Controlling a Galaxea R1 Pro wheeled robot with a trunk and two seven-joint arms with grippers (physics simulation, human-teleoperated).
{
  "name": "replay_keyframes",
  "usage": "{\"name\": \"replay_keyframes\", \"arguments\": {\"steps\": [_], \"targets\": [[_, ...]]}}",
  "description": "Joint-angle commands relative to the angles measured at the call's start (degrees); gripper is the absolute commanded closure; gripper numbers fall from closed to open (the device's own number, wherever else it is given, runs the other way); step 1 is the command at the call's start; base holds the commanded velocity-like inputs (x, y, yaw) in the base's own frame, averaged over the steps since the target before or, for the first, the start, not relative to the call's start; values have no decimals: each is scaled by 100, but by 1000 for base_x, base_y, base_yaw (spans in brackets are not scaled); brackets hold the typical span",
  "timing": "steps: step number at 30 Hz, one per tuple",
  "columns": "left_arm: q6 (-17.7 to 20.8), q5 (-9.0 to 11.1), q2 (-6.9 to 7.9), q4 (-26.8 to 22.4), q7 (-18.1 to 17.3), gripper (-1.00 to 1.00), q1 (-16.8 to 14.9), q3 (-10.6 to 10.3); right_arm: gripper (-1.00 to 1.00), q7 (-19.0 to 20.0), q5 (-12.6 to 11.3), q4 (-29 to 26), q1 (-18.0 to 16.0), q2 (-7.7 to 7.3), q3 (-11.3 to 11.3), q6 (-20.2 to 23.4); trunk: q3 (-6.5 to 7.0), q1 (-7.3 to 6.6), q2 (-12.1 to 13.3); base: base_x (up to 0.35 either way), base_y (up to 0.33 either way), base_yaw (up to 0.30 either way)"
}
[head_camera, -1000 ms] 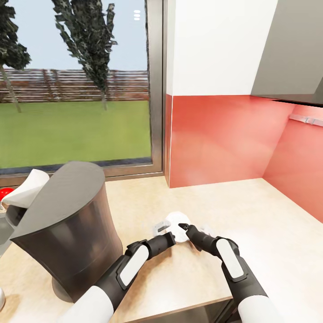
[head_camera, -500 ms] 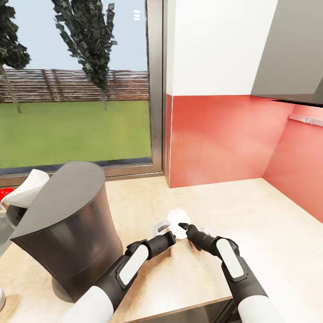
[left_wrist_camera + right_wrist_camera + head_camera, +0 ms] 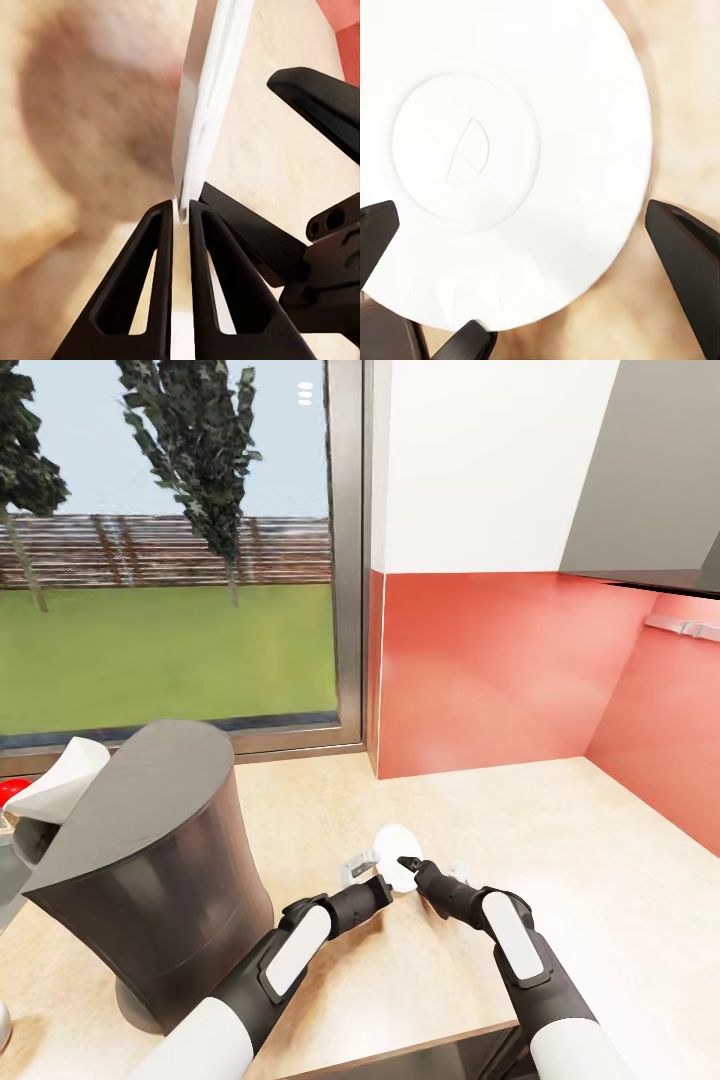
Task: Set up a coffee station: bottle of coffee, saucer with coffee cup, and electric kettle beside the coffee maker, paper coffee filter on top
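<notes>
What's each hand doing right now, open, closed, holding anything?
Left hand: closed, pinching the rim of the saucer.
Right hand: open, fingers spread either side of the saucer, not gripping.

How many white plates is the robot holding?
1. The saucer is held on edge above the kitchen countertop, its rim pinched by the left gripper; the right gripper is open beside it.
</notes>
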Motion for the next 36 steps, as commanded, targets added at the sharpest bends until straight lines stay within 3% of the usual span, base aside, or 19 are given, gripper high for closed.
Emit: {"name": "replay_keyframes", "arguments": {"steps": [1,10,11,14,17,21,22,23,28,29,36], "targets": [[21,13,0,-5,19,100,-5,0,-100,-62,-10,-9,-4,5,-17,33,-13,4,-12,0,0,0],[39,13,0,-246,10,100,-8,-3,-100,-59,-16,-65,-4,-38,-65,33,-13,4,-12,0,0,0],[62,13,0,-476,10,100,19,4,-100,-55,-9,-131,-4,-113,-75,33,-13,4,-12,0,0,0],[78,18,6,-566,3,100,42,-1,-100,-54,1,-533,-4,-339,-75,27,-13,4,-12,0,0,0],[83,15,16,-584,-106,100,50,-12,-100,-52,16,-818,-4,-451,-74,25,-13,4,-12,0,0,0],[90,13,123,-587,-536,100,57,-14,-100,-48,26,-1045,-4,-558,-75,25,-13,4,-12,0,0,0],[94,18,264,-578,-852,100,63,-12,-100,-46,28,-1218,-4,-736,-74,25,-13,4,-12,0,0,0],[97,20,354,-578,-1009,100,69,-15,-100,-46,28,-1262,-4,-811,-74,22,-13,4,-12,0,0,0],[98,-3,618,-509,-2047,100,117,-35,-100,-51,65,-1396,-4,-908,-80,12,-13,4,-12,0,0,0],[94,-1,750,-503,-2449,100,259,-38,-100,-66,114,-1423,-4,-1033,-78,-31,-13,4,-12,0,0,0],[91,-39,791,-510,-2689,100,359,-70,-100,-64,165,-1431,-4,-1083,-75,-237,-13,4,-12,-3,0,0]]}}
